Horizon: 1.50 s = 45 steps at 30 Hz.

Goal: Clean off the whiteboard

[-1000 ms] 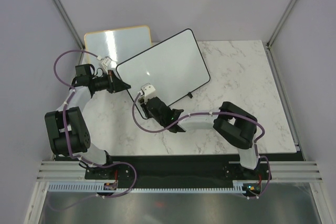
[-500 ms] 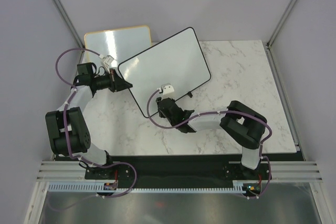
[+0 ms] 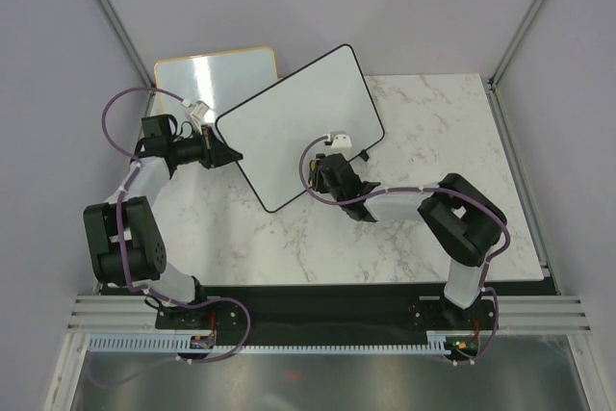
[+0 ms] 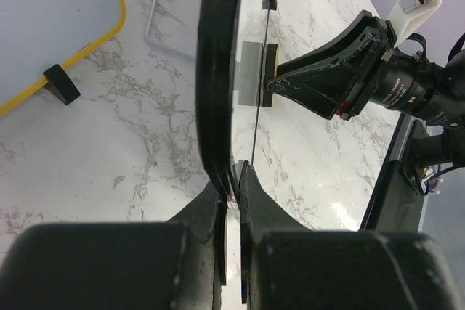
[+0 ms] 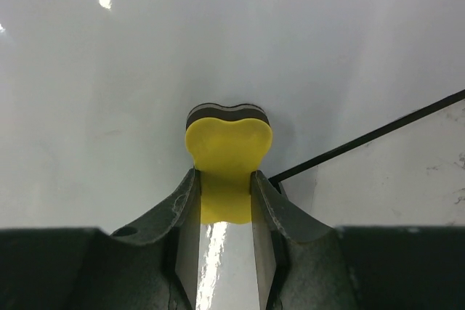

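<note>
1. The whiteboard [image 3: 298, 127] rests on the table [image 3: 443, 132], just in front of the orange-framed board [image 3: 207, 74]. In the top view its long axis runs near-left to far-right.
2. The left gripper [image 3: 226, 154] pinches the whiteboard's left edge.
3. The right gripper [image 3: 323, 166] clamps a yellow eraser [image 5: 229, 141] against the whiteboard's face.

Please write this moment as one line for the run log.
left gripper: shut on whiteboard edge | right gripper: shut on eraser | eraser: against whiteboard, near frame | marks: none visible

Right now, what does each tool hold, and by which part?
Left tool clamps the whiteboard at its left edge; right tool pinches the yellow eraser by its rear end.
</note>
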### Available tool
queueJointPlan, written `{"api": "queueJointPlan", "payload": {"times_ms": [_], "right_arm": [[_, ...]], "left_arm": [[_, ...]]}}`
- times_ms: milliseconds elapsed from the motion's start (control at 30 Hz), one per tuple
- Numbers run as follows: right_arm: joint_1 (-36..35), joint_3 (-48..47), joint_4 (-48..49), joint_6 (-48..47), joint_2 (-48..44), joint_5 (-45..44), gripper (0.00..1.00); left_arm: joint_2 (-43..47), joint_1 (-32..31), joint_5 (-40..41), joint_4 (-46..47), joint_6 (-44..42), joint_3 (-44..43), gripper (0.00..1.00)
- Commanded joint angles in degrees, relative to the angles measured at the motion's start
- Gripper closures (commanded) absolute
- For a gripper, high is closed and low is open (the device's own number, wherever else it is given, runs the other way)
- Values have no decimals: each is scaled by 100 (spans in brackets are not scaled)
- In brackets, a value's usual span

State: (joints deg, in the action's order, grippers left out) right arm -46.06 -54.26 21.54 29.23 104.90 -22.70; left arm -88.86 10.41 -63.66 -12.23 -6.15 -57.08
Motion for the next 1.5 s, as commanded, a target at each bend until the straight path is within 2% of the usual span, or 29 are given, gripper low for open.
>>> {"api": "queueJointPlan", "payload": {"times_ms": [0,200,367,533,733,800,933,1067,1200,1467], "right_arm": [[212,-181,-132,-164,-233,-148,100],[36,-410,-80,-348,-146,-244,100],[-403,-857,-71,-743,161,-332,100],[-737,-1340,-1,-884,610,80,100],[-729,-1360,35,-770,646,-32,100],[-676,-1333,-175,-788,549,-374,100],[131,-668,-212,-489,128,-858,100],[703,-375,-159,-856,-198,-1333,100],[1151,-401,-27,-1225,-190,-984,100],[1293,-919,166,-2000,83,132,100]], "left_arm": [[114,4,293,195,-861,-137,98],[97,-22,284,221,-800,-119,98],[53,-127,301,291,-703,-119,98],[35,-215,345,344,-624,-154,98],[35,-277,363,406,-554,-198,98],[27,-277,372,414,-562,-207,98],[53,-277,381,414,-580,-198,98],[53,-277,389,414,-589,-216,98],[18,-277,398,406,-571,-242,98],[-70,-470,530,511,-361,-339,98]]}}
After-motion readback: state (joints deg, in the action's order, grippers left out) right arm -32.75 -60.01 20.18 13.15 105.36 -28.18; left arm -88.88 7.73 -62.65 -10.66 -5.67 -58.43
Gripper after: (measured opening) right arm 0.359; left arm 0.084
